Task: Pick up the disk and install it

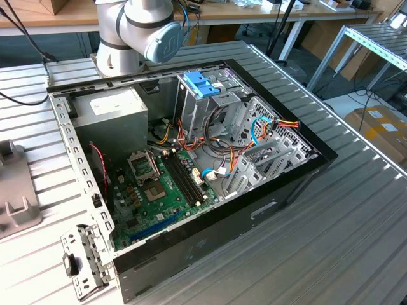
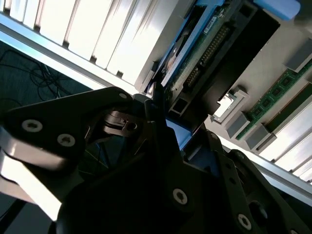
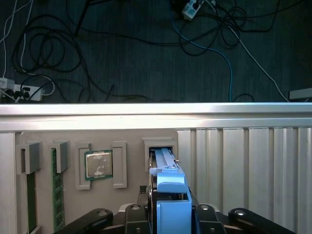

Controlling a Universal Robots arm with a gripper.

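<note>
Hand (image 3: 171,207) of the robot arm pinches the disk (image 3: 165,163) by its bright blue plastic carrier, one black finger (image 3: 152,204) pressed against each long side. In the first wrist view the disk stands on its thin edge, its far end sitting in a narrow slot of a grey holder tray (image 3: 131,146) that lies on the ribbed metal table (image 3: 234,161), close to the table's edge rail. Beyond that rail lies a dark floor (image 3: 146,58) strewn with cables.

On the same tray, beside the disk's slot, a square processor chip (image 3: 99,164) rests in its own recess, and green memory sticks (image 3: 57,195) lie further along.

The second wrist view looks along the hand's black body at the disk (image 2: 197,58) from the other side. It shows the green circuit board on the underside of the disk, a row of connector pins and the blue frame around them. Memory sticks (image 2: 273,95) lie nearby on the tray.

In the exterior view an open computer case (image 1: 210,235) lies on its side on the table (image 1: 318,254), with the arm (image 1: 140,32) rising behind it. Inside are a green motherboard (image 1: 159,190), a grey metal box with a white label (image 1: 117,109), bundles of coloured wires and a metal drive cage topped by a short blue latch piece (image 1: 202,84).
</note>
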